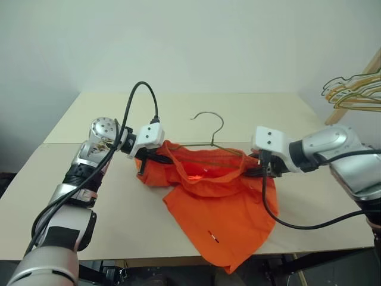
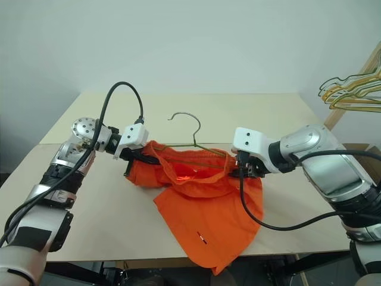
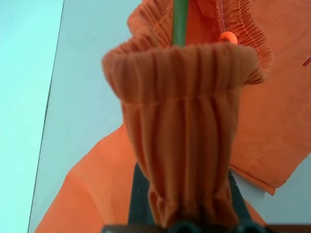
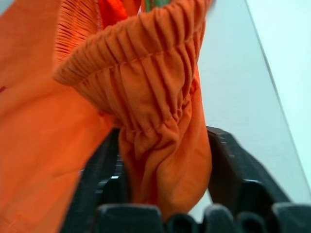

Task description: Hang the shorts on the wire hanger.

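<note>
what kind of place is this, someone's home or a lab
Most likely a lab or test room set up for laundry practice: a bare pale table against a plain wall, the shorts on a wire hanger, and spare hangers bunched at the right.

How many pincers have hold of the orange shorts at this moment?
2. The left pincer clamps one end of the shorts' waistband; the right pincer has fabric between its fingers at the other end.
</note>
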Robot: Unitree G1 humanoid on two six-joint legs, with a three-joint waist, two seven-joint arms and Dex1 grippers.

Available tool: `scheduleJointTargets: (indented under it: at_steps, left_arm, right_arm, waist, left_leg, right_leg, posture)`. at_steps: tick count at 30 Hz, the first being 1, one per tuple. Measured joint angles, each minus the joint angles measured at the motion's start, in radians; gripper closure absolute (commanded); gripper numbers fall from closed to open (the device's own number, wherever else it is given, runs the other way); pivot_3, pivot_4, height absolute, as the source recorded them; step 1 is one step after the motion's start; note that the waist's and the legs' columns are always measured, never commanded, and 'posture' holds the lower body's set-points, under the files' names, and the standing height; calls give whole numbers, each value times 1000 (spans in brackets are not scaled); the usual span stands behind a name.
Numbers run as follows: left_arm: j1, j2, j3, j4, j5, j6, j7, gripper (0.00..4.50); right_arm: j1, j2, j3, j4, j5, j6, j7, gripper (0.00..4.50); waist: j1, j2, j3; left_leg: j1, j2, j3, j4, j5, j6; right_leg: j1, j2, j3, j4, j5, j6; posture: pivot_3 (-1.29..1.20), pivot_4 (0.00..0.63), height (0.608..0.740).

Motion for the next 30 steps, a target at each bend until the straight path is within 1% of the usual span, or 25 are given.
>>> scheduleJointTargets:
  at_steps: [3, 9, 13, 14, 15, 19, 20, 23, 24, 26, 27, 30]
  left_arm:
    - [4, 4, 0, -10, 0, -1, -8, 4500]
    - [12, 5, 0, -16, -2, -6, -32, 4500]
    - [17, 3, 11, -27, -27, -1, -40, 3414]
    - [18, 2, 18, -38, -46, 5, -48, 3045]
    - [18, 2, 32, -53, -69, 12, -60, 2770]
    - [14, 0, 83, -80, -134, 56, -62, 1412]
    - [12, 0, 93, -82, -145, 68, -57, 1173]
    - [-3, 3, 130, -90, -175, 110, -31, 230]
    - [-5, 1, 141, -97, -188, 126, -19, 15]
    - [-9, -7, 198, -128, -232, 176, 38, 15]
    - [-10, -24, 238, -156, -254, 208, 101, 15]
    - [5, -82, 315, -283, -315, 337, 289, 15]
  right_arm:
    - [-12, 10, 0, 29, 40, 24, 59, 4478]
    - [-13, 10, -1, 45, 75, 53, 119, 4494]
    - [5, 7, -30, 41, 107, 83, 123, 4500]
    - [26, 4, -51, 28, 124, 95, 121, 4500]
    - [52, -3, -74, 13, 144, 112, 120, 4500]
    - [187, -30, -194, -60, 213, 187, 72, 4500]
    - [221, -31, -222, -78, 227, 208, 52, 4500]
    - [357, -27, -326, -142, 268, 284, -30, 4500]
    - [391, -17, -361, -163, 275, 304, -51, 4500]
    - [501, 37, -474, -221, 300, 376, -128, 4500]
    - [556, 82, -540, -249, 310, 418, -172, 4500]
    - [634, 198, -717, -330, 333, 550, -288, 4500]
  waist:
    - [-1, 0, 0]
    - [0, 0, 0]
    - [0, 0, 0]
    - [1, 0, 0]
    - [3, 0, 0]
    - [7, 0, 0]
    - [8, 0, 0]
    - [10, 0, 0]
    - [10, 0, 0]
    - [10, 0, 0]
    - [11, 0, 0]
    - [10, 1, -1]
  left_leg:
    - [1, 0, 0, 0, -1, 1]
    - [1, 0, 0, 0, 0, 1]
    - [1, 0, 0, 0, 0, 1]
    - [0, 0, -1, 0, 0, 1]
    - [0, 0, -1, 0, 0, 1]
    - [0, 0, -1, 0, 0, 1]
    - [0, 0, -1, 0, 0, 1]
    - [0, 0, -1, 0, -1, 3]
    - [1, 0, -2, 0, -2, 4]
    - [1, 0, -2, 0, -2, 4]
    - [1, 0, -3, 0, -2, 4]
    - [1, 0, -3, 1, -2, 3]
  right_leg:
    - [1, 0, 0, 0, 0, 0]
    - [1, 0, 0, 0, 0, 0]
    - [1, 0, 0, 0, 0, 0]
    - [1, 0, 0, 0, 0, 0]
    - [1, -1, -1, 0, 0, 0]
    - [1, -1, -1, 0, 0, 0]
    - [1, -1, -1, 0, 0, 0]
    - [2, -1, 0, 0, 0, 0]
    - [2, -1, 0, 0, 0, 0]
    - [2, -1, 0, 1, 0, 0]
    - [2, -1, 0, 1, 0, 1]
    - [3, -2, 3, 1, 1, 2]
  posture:
    - [-129, 0, 740]
    - [-134, 0, 740]
    - [-136, 0, 740]
    - [-137, 0, 740]
    - [-141, 0, 740]
    - [-165, 0, 740]
    - [-169, 0, 740]
    - [-193, 0, 740]
    - [-202, 0, 740]
    - [-217, 0, 740]
    - [-233, 0, 740]
    - [-265, 0, 740]
